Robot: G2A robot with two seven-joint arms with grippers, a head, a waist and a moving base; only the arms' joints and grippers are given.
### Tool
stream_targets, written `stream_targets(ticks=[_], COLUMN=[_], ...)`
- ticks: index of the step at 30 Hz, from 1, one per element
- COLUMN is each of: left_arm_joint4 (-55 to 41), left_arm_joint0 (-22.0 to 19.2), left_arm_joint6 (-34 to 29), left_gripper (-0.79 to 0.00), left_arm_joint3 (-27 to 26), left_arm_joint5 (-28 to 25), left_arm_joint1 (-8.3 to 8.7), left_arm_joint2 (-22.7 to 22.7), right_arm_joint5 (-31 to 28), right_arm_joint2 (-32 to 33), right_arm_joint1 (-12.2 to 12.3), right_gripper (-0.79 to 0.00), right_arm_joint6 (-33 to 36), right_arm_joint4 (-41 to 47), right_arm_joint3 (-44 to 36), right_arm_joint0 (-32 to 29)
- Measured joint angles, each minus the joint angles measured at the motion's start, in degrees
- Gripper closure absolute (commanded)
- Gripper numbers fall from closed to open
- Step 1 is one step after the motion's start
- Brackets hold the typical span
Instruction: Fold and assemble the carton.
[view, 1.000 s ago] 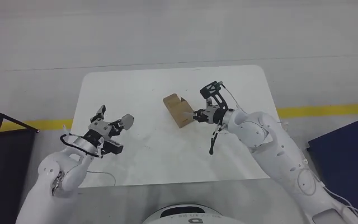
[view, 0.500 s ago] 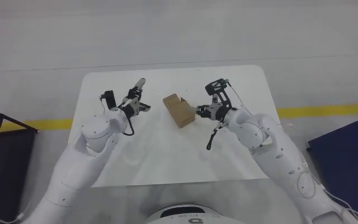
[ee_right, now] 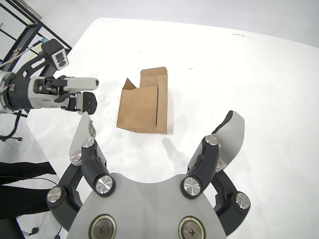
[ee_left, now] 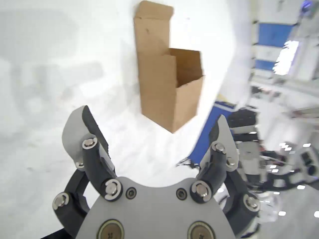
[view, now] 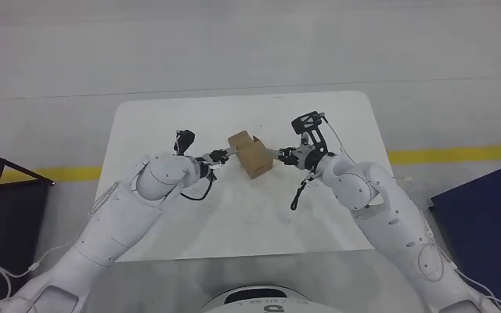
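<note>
Left gripper (view: 221, 156): I see it spread wide, now just beside the carton (view: 250, 154), swung in from the left of the table (view: 156, 125).
Carton: lies mid-table, one end open, between both grippers, unmoved.
Right gripper (view: 278, 156): spread wide, still just beside the carton's other flank.

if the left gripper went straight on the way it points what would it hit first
Most likely the carton, which sits right ahead of the open left gripper; the gap is hard to judge.

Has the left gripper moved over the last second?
Yes. The left gripper went from the near-left part of the table across to beside the carton.
</note>
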Motion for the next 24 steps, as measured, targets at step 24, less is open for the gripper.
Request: stream_targets(ticks=[24], left_arm_joint4=[-13.55], left_arm_joint0=[-18.52], left_arm_joint6=[0.51], left_gripper=[-0.600], left_arm_joint3=[25.23], left_arm_joint5=[8.50], left_arm_joint1=[-11.20], left_arm_joint2=[11.23], right_arm_joint5=[0.00], right_arm_joint2=[0.00], right_arm_joint1=[0.00], right_gripper=[-0.785], right_arm_joint6=[0.00], right_arm_joint4=[0.00], right_arm_joint3=[0.00], right_arm_joint0=[0.00])
